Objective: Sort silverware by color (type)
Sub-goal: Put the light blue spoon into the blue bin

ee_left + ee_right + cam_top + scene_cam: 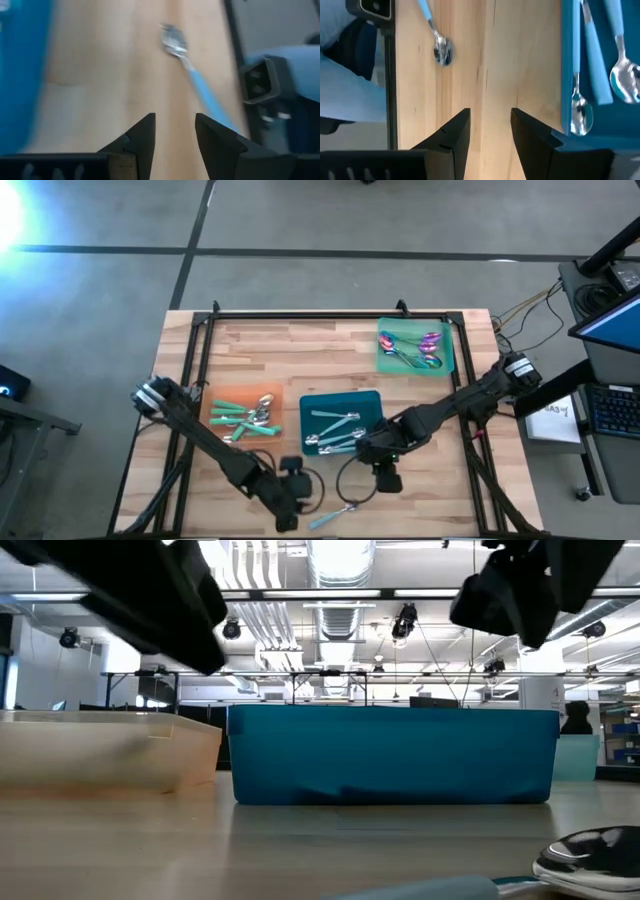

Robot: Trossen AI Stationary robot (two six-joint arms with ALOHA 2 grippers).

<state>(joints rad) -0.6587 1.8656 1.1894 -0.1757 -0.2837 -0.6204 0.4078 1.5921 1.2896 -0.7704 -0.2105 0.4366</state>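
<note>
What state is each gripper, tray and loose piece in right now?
Left gripper: open, empty, above bare wood.
Right gripper: open, empty, beside the teal tray.
Loose spoon: flat on the table, unsorted.
Orange tray: holds teal-handled pieces.
Teal tray: holds light-blue-handled pieces.
Green tray: holds iridescent pieces.

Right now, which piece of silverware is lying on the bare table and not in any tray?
The light-blue-handled spoon near the table's front edge, beside the left gripper. All other pieces lie in the orange tray, the teal tray or the green tray.
</note>
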